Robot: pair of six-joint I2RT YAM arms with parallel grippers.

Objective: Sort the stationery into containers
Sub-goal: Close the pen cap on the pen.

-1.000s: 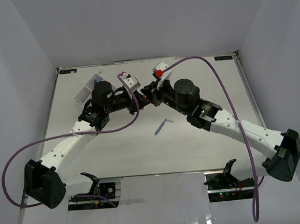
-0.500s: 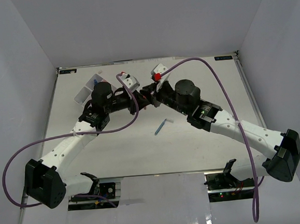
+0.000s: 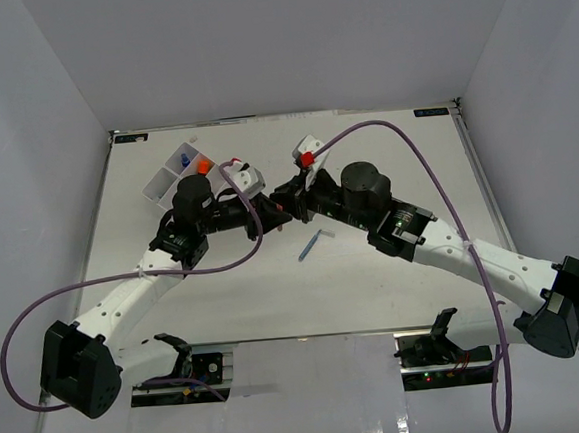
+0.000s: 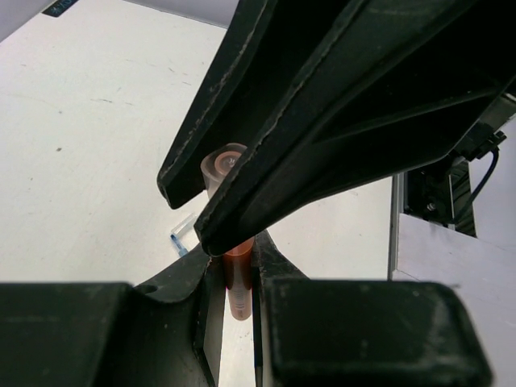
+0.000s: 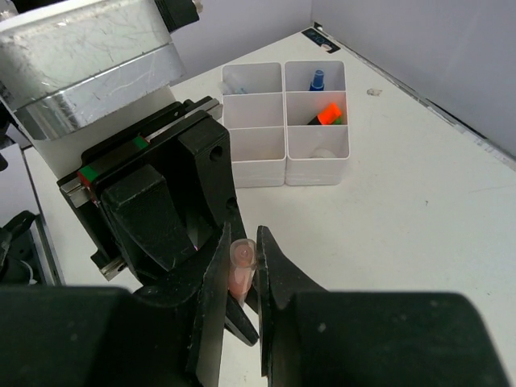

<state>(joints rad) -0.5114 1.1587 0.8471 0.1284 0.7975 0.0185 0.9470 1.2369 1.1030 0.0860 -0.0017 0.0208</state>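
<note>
A pink pen [image 5: 240,270] is clamped between both grippers above the middle of the table. My right gripper [image 5: 240,250] is shut on its capped end. My left gripper [image 4: 234,270] is shut on its other end [image 4: 235,282], facing the right one fingertip to fingertip. In the top view the two grippers, left [image 3: 267,214] and right [image 3: 289,204], meet and hide the pen. A thin blue pen [image 3: 310,245] lies on the table just near of them and shows in the left wrist view [image 4: 181,239]. The white divided tray [image 3: 153,193] stands at the far left.
In the right wrist view the tray [image 5: 258,173] holds a blue-capped bottle [image 5: 315,80] and an orange highlighter [image 5: 326,114] in its right-hand compartments. White walls enclose the table. Purple cables loop off both arms.
Both grippers, joined on the pen, have shifted a little toward the near edge. The left arm has drawn back, uncovering the tray's orange and blue contents.
</note>
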